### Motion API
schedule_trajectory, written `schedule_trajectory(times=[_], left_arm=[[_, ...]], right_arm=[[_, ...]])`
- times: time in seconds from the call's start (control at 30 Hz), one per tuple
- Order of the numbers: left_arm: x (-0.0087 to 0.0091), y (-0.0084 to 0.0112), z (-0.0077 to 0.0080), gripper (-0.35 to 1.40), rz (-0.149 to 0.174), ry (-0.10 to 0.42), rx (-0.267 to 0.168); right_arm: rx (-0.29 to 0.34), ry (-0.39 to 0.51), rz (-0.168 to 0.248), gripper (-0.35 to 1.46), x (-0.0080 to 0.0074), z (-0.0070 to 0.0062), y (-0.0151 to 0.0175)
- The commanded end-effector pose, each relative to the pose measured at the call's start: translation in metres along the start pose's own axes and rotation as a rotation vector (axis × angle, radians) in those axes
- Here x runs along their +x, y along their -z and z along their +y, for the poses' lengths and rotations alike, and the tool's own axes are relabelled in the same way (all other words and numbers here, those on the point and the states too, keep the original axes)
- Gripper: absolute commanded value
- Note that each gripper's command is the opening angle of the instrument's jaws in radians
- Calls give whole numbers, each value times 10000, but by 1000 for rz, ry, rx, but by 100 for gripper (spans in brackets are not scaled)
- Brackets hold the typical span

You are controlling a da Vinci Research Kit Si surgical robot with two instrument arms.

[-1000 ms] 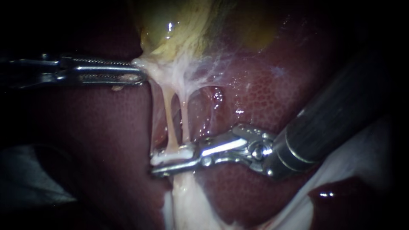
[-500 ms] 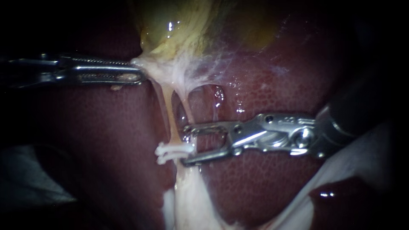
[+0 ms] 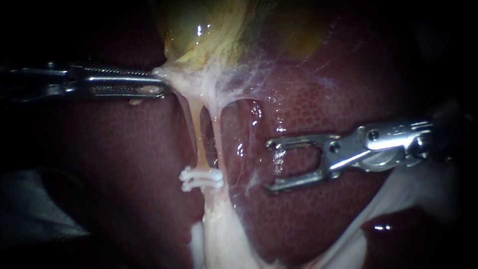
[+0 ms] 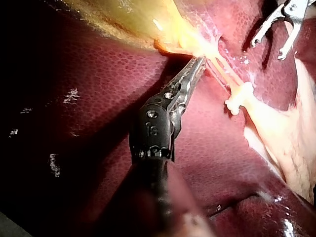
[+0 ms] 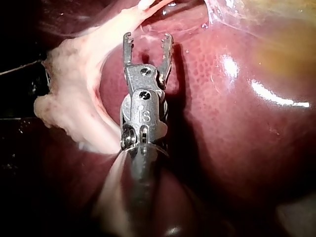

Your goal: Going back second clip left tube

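Most of right instrument (image 3: 268, 167) shaft lost in dark; jaws apart.

- The backdrop in every view is the liver (image 3: 318, 104): dark red, wet, with a fine netted grain across its surface.
- Light falls only on the middle of the endoscope view; towards every edge the scene sinks into black, and the corners are fully dark.
- Small white glints (image 3: 382, 227) sit on wet tissue low in the endoscope view.
- In the right wrist view, broader streaks of glare (image 5: 276, 96) lie across the rounded liver surface.
- A pale, whitish sheet of tissue (image 3: 423, 194) runs along the endoscope view's lower right.
- A dull grey patch (image 3: 40, 209) shows in the lower-left shadow; what it is cannot be told.
- In the left wrist view, specks of shine (image 4: 71, 95) dot the shadowed liver.
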Motion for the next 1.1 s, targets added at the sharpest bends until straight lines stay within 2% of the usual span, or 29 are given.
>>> schedule_trajectory(times=[0.03,0.23,0.43,0.7,1.1], left_arm=[[-1,-1,0,-35,-1,0,2],[-7,-8,-2,-35,-3,-4,7],[-25,-31,-9,-35,-12,-3,23],[-46,-59,-17,-35,-33,1,17],[-45,-59,-17,-35,-35,3,7]], right_arm=[[-4,-3,1,50,0,0,5],[-15,23,-2,50,-1,1,14],[-28,43,-6,50,-3,0,21],[-37,61,-10,50,1,0,33],[-35,65,-10,50,5,-5,34]])
